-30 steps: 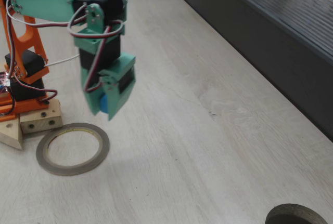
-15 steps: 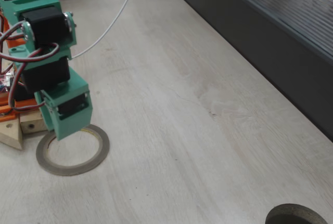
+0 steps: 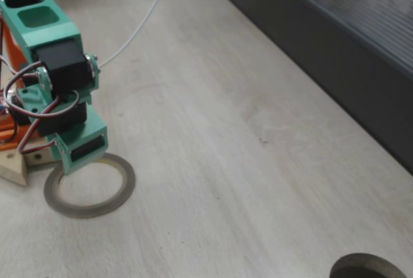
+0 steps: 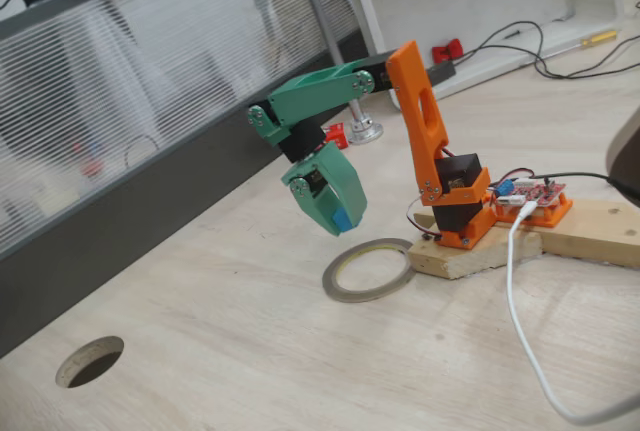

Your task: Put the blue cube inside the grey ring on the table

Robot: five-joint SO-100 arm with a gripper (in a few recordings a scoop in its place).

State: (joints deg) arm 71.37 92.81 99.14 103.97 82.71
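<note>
One small bright blue cube (image 4: 342, 219), light and rigid by our reckoning, sits clamped by its flat sides in our green pincer (image 4: 338, 221), held above the thin grey ring (image 4: 368, 271) on the pale wood-grain table (image 4: 250, 351)

You had a green gripper (image 4: 335, 213) on an arm that was green at the front and orange (image 4: 425, 121) at the back. The cube (image 4: 342, 219) between the fingers was bright blue. The ring (image 3: 90, 186) was grey-brown with a yellowish inner rim. The table (image 3: 245, 155) was pale beige wood grain with faint plank lines. The ledge (image 3: 322, 52) was dark grey. The cable (image 4: 520, 321) was white.
</note>
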